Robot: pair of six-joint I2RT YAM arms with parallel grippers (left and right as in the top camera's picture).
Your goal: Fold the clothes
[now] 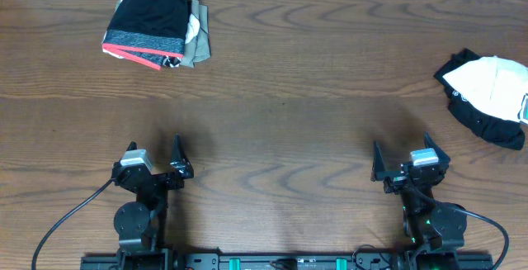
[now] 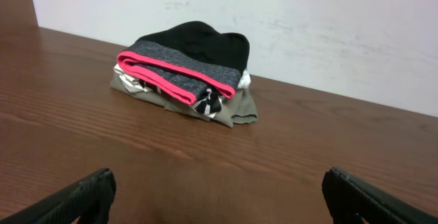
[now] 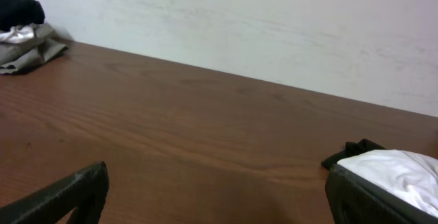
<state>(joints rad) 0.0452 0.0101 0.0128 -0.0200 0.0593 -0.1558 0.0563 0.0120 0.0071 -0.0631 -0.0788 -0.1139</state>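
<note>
with the left tool and right tool both spread and empty at the counter's near edge, the right should pinch a hem of the crumpled white shirt, bundled with a black garment at far right, and drag it centre to flatten.

The white and black garment runs off the right edge overhead, and from the right wrist its white cloth hides partly behind a fingertip of the right gripper. The folded pile shows only slivers of its lower layers under the black top piece, and the right wrist view clips it at the left edge.
</note>
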